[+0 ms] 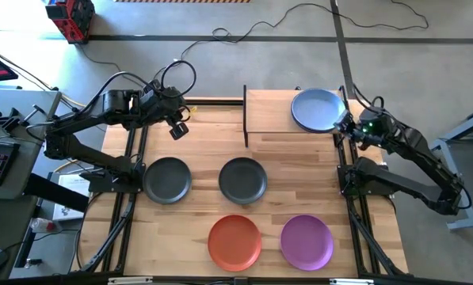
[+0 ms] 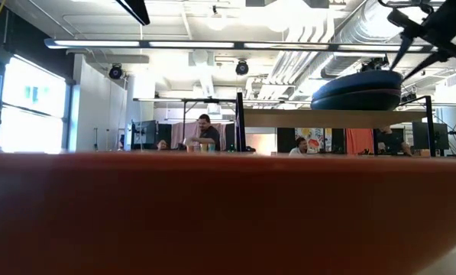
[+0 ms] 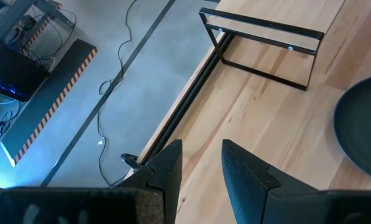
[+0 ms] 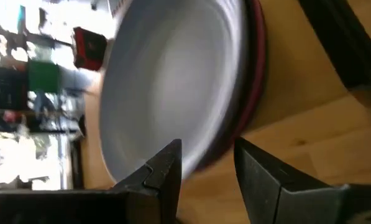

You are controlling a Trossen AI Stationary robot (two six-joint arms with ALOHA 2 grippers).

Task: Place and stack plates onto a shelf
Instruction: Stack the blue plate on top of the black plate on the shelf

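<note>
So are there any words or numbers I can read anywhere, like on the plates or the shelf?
None can be read.
The light blue plate, the shelf, the orange plate and the purple plate: plain, no writing.
The poster in the room behind, low view: too small and blurred to read.
The red device on the floor: no readable label.
</note>
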